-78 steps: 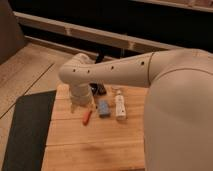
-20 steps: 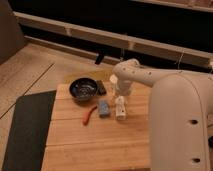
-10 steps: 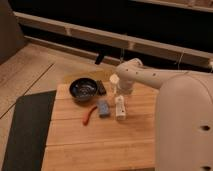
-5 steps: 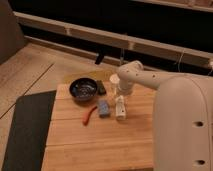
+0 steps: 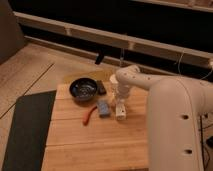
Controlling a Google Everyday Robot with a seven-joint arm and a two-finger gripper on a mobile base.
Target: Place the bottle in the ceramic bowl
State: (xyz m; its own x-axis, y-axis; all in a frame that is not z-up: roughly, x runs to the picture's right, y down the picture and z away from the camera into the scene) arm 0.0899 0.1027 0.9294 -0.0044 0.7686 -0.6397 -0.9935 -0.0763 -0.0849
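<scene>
The gripper (image 5: 120,99) hangs at the end of the white arm (image 5: 165,110), which bends in from the right of the picture and turns down at a rounded joint toward the table (image 5: 95,147). It points straight down and sits low over the wooden top. Whether it is spread or closed cannot be told from this view, nor whether it has hold of anything.

The bottle (image 5: 120,111) lies directly under the gripper on the table, a small white shape with its long axis running toward and away from the camera. Its near end shows just below the gripper. The far end is covered by the gripper, so it is unclear whether the two touch.

The bowl (image 5: 83,89) stands to the picture-left of the gripper and a little farther back, well apart from it. It is round, dark and upright on the table, and its inside catches a pale shine. The bottle is outside the bowl, on the bare wood.

A blue block (image 5: 103,108) lies just beside the bottle, on the gripper's picture-left. A red tool (image 5: 90,115) lies beyond the block on the same side. A flat dark object (image 5: 101,87) rests between the bowl and the gripper, next to the bowl's rim. A dark mat (image 5: 27,130) covers the floor well past the bowl, at the table's picture-left edge.
</scene>
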